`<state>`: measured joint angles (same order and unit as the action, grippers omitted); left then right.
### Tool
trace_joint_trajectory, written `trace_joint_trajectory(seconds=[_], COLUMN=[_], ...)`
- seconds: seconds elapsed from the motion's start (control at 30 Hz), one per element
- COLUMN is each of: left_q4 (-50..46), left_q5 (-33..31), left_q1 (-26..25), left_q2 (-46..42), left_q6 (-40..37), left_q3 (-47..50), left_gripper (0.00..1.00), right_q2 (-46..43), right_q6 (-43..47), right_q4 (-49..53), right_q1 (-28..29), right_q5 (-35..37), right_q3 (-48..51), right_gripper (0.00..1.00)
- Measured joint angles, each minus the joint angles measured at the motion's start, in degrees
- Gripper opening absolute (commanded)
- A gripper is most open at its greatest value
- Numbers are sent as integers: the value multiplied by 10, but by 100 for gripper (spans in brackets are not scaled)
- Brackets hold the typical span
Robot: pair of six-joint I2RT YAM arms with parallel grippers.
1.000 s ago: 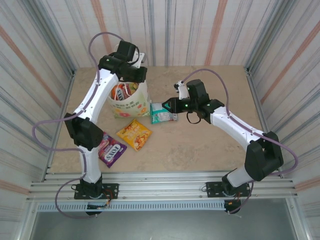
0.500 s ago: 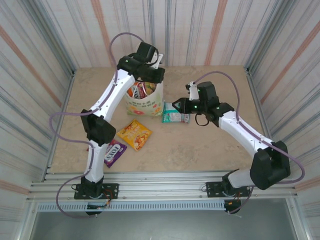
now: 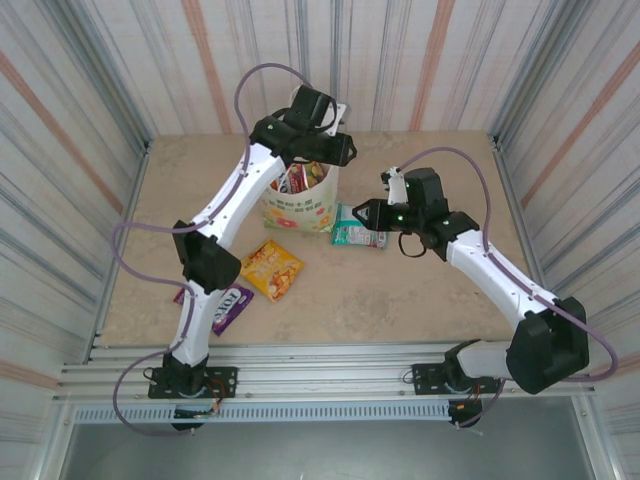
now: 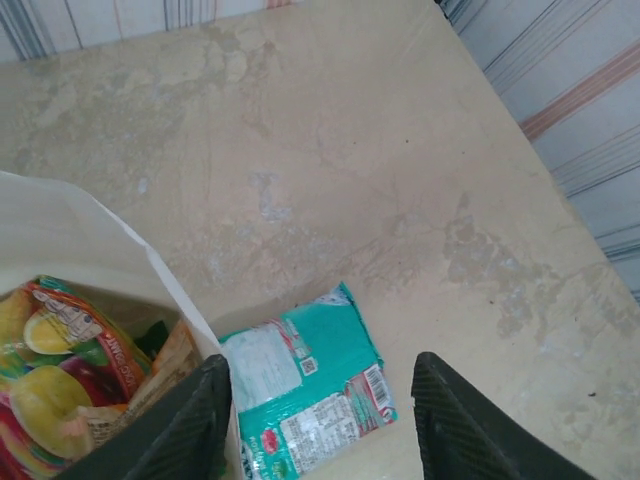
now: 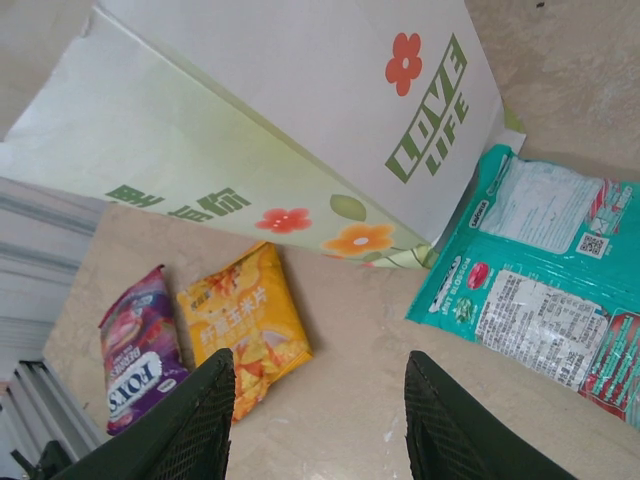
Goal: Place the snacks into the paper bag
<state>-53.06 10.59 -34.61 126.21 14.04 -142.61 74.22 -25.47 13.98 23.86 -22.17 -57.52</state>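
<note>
Scanning by size: saw table (image 3: 420, 300) carrying paper bag (image 3: 300, 205) upright near its middle, several packets inside. Found left gripper (image 4: 320, 420) over bag mouth, fingers spread, gripping nothing. Found right gripper (image 3: 368, 212) raised beside bag, fingers likewise apart, empty. Spotted teal packet (image 3: 355, 232) flat against bag's right base, just ahead of right fingers. Noted yellow-orange packet (image 3: 272, 268) and purple packet (image 3: 230, 305) near-left of bag, well apart from both grippers.

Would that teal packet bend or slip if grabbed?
Probably floppy: the teal packet lies flat and looks like thin film. Likely slippery, given its glossy surface. It seems light, so a push should slide it along the table.
</note>
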Motion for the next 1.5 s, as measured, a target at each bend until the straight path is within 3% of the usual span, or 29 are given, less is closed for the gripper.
trace_joint_trajectory(seconds=[0.27, 0.57, 0.9, 1.03, 1.27, 1.5], left_q4=[-14, -50, -57, -29, 54, 140], left_q5=[-37, -47, 2, 30, 68, 83], left_q1=[30, 121, 274, 306, 308, 308], left_q2=[-92, -268, -443, -504, -519, -490], left_q6=[-27, -44, -47, -36, -5, 13], left_q3=[42, 151, 462, 608, 782, 840], left_gripper=[65, 65, 59, 59, 54, 55], right_q2=[-2, -2, -7, -8, -4, 27], right_q6=[-15, -35, -118, -192, -342, -448], right_q4=[0, 5, 4, -21, -135, -217], right_q1=[1, 36, 108, 131, 169, 214], right_q5=[1, 18, 43, 45, 39, 57], right_q3=[0, 0, 28, 75, 168, 199], right_gripper=[49, 48, 48, 48, 49, 54])
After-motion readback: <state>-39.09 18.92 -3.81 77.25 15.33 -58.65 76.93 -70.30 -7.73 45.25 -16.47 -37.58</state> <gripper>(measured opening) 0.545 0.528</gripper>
